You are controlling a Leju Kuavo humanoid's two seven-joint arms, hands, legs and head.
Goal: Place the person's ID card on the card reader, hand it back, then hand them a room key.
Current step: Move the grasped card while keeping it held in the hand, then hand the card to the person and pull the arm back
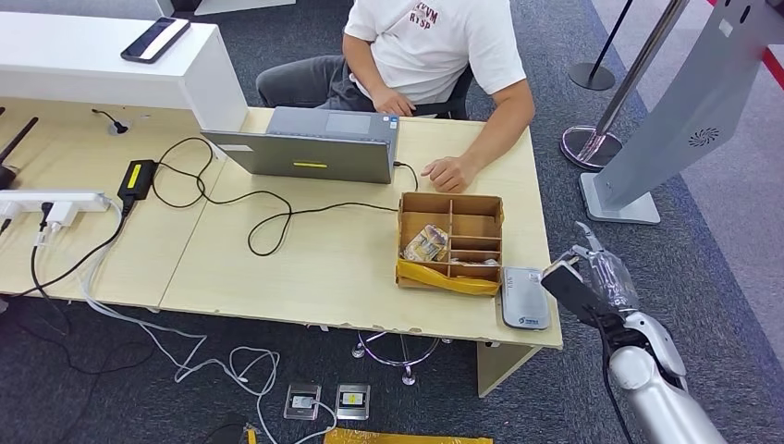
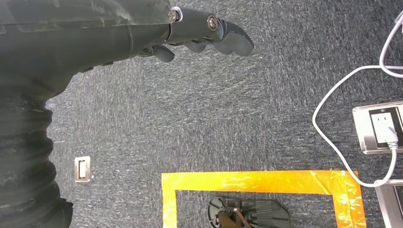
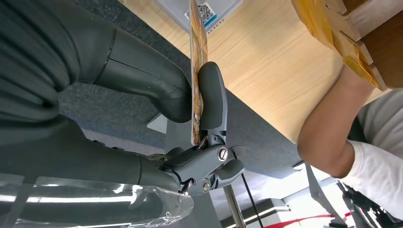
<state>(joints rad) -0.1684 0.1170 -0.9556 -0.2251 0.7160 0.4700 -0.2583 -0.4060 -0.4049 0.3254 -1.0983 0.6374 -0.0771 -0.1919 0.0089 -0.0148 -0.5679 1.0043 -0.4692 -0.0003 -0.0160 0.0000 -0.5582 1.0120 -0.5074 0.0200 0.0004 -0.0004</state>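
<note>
- The card [image 3: 195, 71] sits pinched edge-on between the thick thumb [image 3: 142, 85] and a darker finger [image 3: 211, 97] of the right hand [image 1: 592, 277]; its face looks orange-yellow, and no print can be read from this angle.
- In the head view that hand hangs off the table's right edge, at about 4 o'clock from the wooden box [image 1: 452, 239], with a dark camera mounted on its wrist.
- The card reader [image 1: 524, 298], a light grey slab with a blue label, lies flat on the table [image 1: 305, 268] just beside the box's 5 o'clock corner, near the hand but apart from it.
- The box is split into compartments; one holds a bundle of cards [image 1: 425, 244], and yellow tape wraps its near edge.
- A person's hand [image 1: 448, 173] rests on the table at 12 o'clock from the box, beside a grey laptop [image 1: 310, 143].
- The left hand [image 2: 199, 31] hangs over grey carpet, fingers loosely curled, holding nothing and touching nothing.
- Orange tape [image 2: 256, 183] marks the floor below it.
</note>
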